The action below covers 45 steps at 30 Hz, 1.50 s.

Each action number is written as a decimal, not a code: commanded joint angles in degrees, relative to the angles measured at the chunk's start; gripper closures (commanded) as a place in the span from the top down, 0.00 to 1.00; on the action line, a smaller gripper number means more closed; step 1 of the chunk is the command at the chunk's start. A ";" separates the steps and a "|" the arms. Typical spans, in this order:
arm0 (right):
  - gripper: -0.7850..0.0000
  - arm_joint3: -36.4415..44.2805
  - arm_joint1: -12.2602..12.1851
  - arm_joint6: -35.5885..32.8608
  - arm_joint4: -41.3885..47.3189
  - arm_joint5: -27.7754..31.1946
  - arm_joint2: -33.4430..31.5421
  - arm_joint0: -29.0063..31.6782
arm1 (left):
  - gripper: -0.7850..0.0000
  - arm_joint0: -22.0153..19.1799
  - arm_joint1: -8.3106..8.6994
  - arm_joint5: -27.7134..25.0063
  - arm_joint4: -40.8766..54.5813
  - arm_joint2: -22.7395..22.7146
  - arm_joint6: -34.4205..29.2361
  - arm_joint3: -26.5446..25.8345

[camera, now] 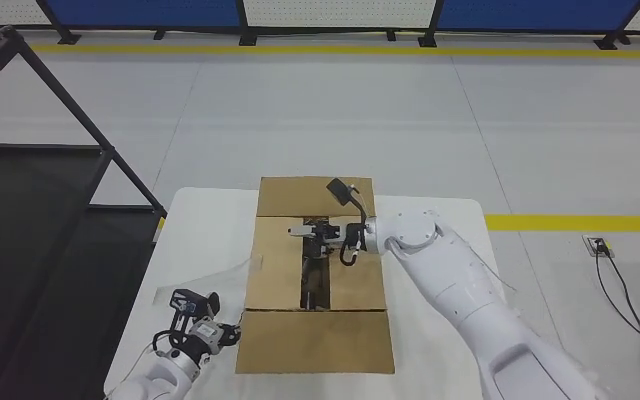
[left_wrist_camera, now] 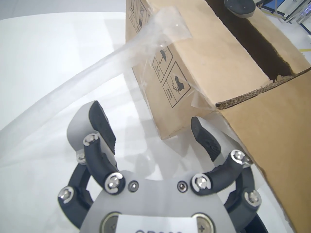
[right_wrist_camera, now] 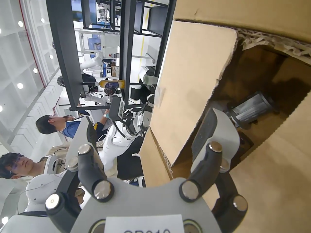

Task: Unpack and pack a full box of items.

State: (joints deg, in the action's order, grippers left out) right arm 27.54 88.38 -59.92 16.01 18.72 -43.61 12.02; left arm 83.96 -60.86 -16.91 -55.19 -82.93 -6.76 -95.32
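The white desk (camera: 200,230) carries the cardboard box (camera: 310,345) at its centre, outer flaps folded out and the inner ones parted over a dark slot. One inner flap (right_wrist_camera: 192,81) has a torn, ragged free edge. I judge the board stiff but hinging easily at its crease, so that free edge is the place to grip. A strip of clear tape (left_wrist_camera: 102,61) trails from the box side, limp and likely sticky. Inside lies a silver-grey ribbed cylindrical item (right_wrist_camera: 252,107), probably rigid; weight unknown. My right end effector (right_wrist_camera: 149,127) is spread wide astride that flap, gripping nothing. My left end effector (left_wrist_camera: 145,112) is open and empty at the box's near corner.
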 commanded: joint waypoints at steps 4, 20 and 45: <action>1.00 -2.77 1.28 2.41 -1.77 -1.35 1.21 -0.94 | 1.00 0.69 0.02 0.27 3.09 -2.59 1.20 0.67; 1.00 -8.74 4.76 0.68 0.36 1.84 1.34 -1.81 | 1.00 3.80 0.37 -5.90 12.50 -9.75 0.93 1.69; 1.00 -11.29 6.81 -7.99 9.48 8.15 -3.77 -3.70 | 1.00 10.15 0.44 -11.73 10.29 -13.82 3.92 -7.73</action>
State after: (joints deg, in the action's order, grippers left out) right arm 16.19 95.13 -68.00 25.33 26.98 -47.28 8.40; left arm 93.71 -60.41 -28.95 -43.43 -96.83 -3.18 -102.06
